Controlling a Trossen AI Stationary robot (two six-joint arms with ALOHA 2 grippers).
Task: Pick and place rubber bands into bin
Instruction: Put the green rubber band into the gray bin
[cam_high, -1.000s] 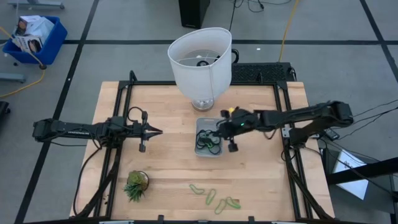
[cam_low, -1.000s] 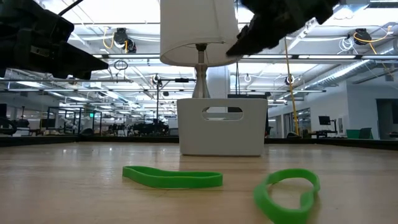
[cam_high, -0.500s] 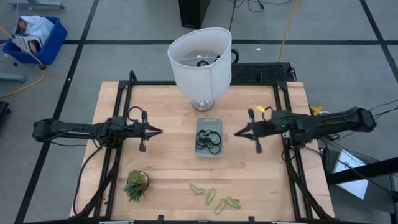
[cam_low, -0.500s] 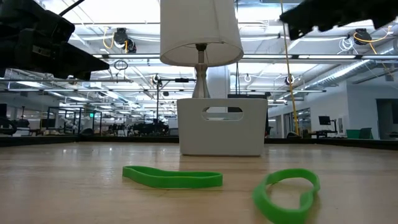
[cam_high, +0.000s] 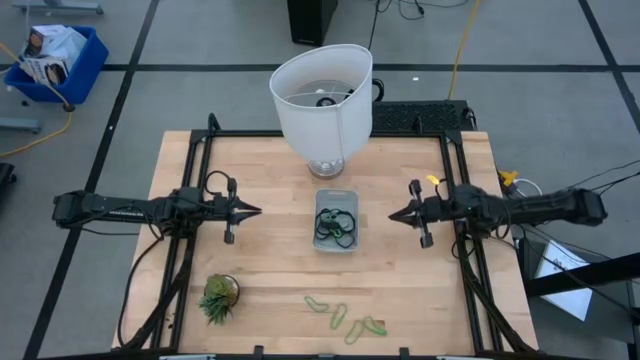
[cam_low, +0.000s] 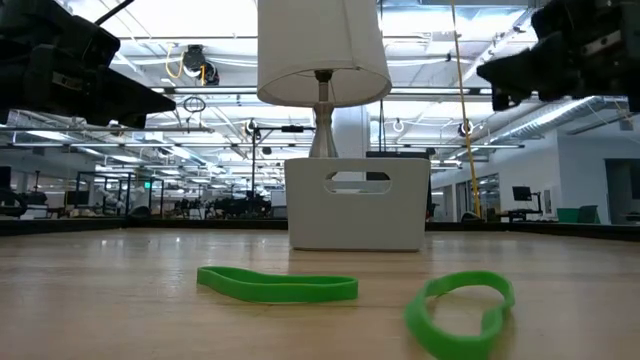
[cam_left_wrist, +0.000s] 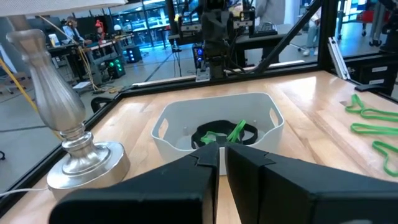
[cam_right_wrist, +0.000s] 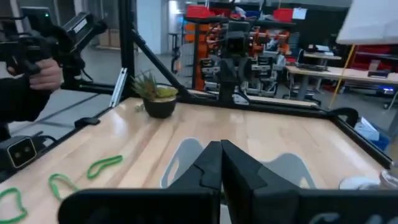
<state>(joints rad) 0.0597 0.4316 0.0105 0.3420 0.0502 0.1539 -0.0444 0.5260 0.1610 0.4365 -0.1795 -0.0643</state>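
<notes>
From above, my right gripper (cam_high: 392, 214) hangs pinched shut and empty just right of the bin (cam_high: 336, 221), which holds dark and green rubber bands (cam_high: 334, 228); more green bands (cam_high: 345, 317) lie near the table's front edge. My left gripper (cam_high: 256, 211) waits left of the bin. Low down, two green loops (cam_low: 278, 285) rest before the bin. My left wrist shows narrowly parted fingers (cam_left_wrist: 249, 163), nothing between
</notes>
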